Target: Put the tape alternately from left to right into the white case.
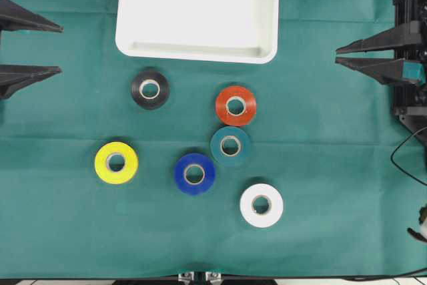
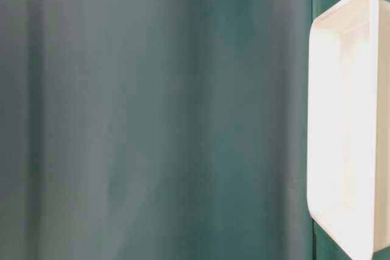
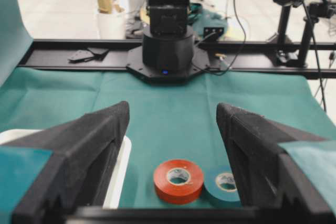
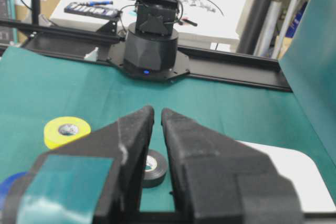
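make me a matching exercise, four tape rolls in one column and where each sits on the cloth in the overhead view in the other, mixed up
Column one:
1. black roll
2. yellow roll
3. white roll
4. teal roll

Column two:
A. touching the orange-red roll
B. farthest left
C. closest to the white case
D. nearest the bottom edge

Pairs: 1-C, 2-B, 3-D, 4-A

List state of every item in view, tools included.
white case: empty, on the cloth
black tape: flat, outside the case
orange-red tape: flat, touching or nearly touching teal
teal tape: flat, outside
yellow tape: flat, outside
blue tape: flat, outside
white tape: flat, outside
left tool: open, empty
right tool: partly open, empty
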Controlling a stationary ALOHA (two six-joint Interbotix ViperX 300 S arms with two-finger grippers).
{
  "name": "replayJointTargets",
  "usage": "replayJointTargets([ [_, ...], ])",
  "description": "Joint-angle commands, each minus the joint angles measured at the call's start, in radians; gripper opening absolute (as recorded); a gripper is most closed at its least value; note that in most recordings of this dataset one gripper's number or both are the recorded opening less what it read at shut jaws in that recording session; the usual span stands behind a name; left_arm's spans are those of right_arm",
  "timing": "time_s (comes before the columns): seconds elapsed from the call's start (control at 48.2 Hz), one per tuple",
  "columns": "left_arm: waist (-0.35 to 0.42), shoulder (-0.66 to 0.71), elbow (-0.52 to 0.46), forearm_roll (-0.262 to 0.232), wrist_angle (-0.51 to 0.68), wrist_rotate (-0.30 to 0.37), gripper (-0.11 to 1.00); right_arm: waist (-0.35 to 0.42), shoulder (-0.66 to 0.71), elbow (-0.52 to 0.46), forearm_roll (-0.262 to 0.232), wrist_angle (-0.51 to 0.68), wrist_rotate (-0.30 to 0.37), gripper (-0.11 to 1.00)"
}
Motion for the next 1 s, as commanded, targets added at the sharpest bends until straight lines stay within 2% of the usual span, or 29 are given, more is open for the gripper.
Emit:
replayJointTargets([
  [0.0, -0.046, 0.014, 0.009, -0.025, -0.006, 0.009, 0.24, -0.003, 0.008, -0.003, -0.005, -0.005, 0.006, 0.24],
  [0.041, -0.054, 0.014, 0.011, -0.026, -0.006, 0.008, 0.23, -0.006, 0.008, 0.008, -0.006, -0.005, 0.005, 0.22],
  [0.104, -0.06, 0.014, 0.014, -0.026, -0.006, 0.0, 0.1, -0.012, 0.008, 0.023, -0.008, -0.008, 0.005, 0.09],
  [0.166, -0.06, 0.014, 0.018, -0.028, -0.006, -0.003, 0.0, -0.014, 0.009, 0.032, -0.006, -0.006, 0.005, 0.0],
  [0.29, -0.06, 0.014, 0.021, -0.029, -0.006, -0.005, -0.1, -0.014, 0.009, 0.034, -0.006, -0.005, 0.008, -0.03],
  [0.663, -0.063, 0.026, 0.029, -0.029, -0.005, -0.006, -0.1, -0.014, 0.038, 0.028, -0.006, -0.003, 0.012, -0.03],
  [0.767, -0.063, 0.046, 0.029, -0.029, -0.005, -0.005, -0.07, -0.015, 0.054, 0.026, -0.006, -0.006, 0.012, -0.03],
  [0.829, -0.063, 0.063, 0.031, -0.029, -0.005, -0.005, -0.02, -0.015, 0.06, 0.026, -0.006, -0.008, 0.012, 0.04],
  [0.892, -0.063, 0.078, 0.031, -0.029, -0.005, -0.005, 0.08, -0.018, 0.064, 0.026, -0.006, -0.008, 0.012, 0.14],
  [0.974, -0.063, 0.091, 0.029, -0.029, -0.005, -0.005, 0.26, -0.02, 0.064, 0.025, -0.006, -0.009, 0.012, 0.37],
])
